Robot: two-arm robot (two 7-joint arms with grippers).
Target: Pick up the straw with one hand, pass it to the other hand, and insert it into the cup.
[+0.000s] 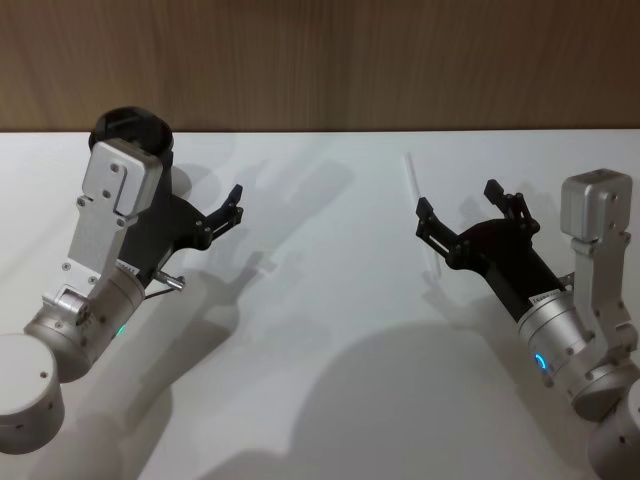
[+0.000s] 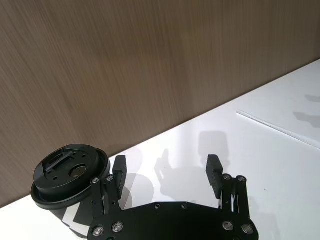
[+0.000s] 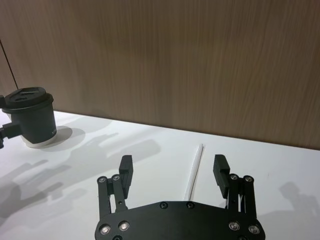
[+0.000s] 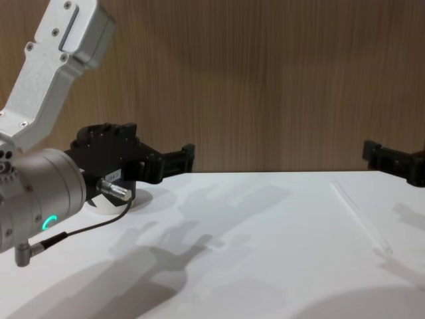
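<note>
Head camera looks down, chest looks across; wrist cameras seemingly share the cup (image 3: 31,120).

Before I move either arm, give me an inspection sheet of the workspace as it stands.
Surface: white table, with the shadows of both arms on it.
Job's things: straw lying flat on the table, on the robot's right; cup upright with its lid on, far left by the wall.
Clutter: nothing seen.
Grippers: left end effector open, with the cup beside it and outside its fingers; right end effector open, above the straw and not gripping it.
Cables: dark cable with a metal plug, looped along the left wrist.
Surroundings: wood-panel wall behind the table.
</note>
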